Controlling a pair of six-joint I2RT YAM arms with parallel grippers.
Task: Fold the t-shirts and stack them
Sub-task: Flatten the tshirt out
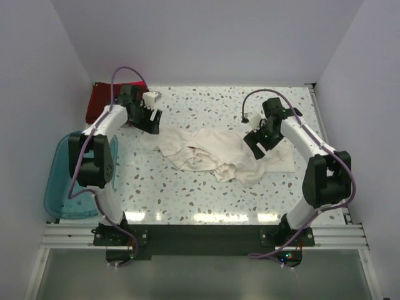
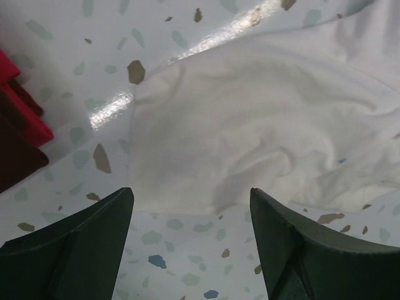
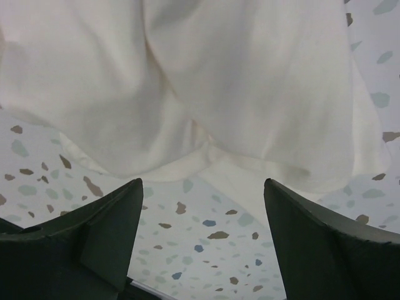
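Cream-white t-shirt (image 1: 219, 153) lies crumpled and unfolded on the speckled table (image 1: 187, 194)

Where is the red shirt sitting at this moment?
In the top view, the red shirt lies at the far left corner of the table, behind the left tool, apart from the crumpled cream shirt.

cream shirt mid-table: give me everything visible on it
The cream-white shirt is soft cloth, crumpled and unfolded, sprawled left to right across the middle of the speckled table. It has deep wrinkles and bunched edges, and a faint reddish trace shows in one central fold. It rests on the table alone. The left gripper and right gripper are open at its two ends, with no cloth between their fingers.
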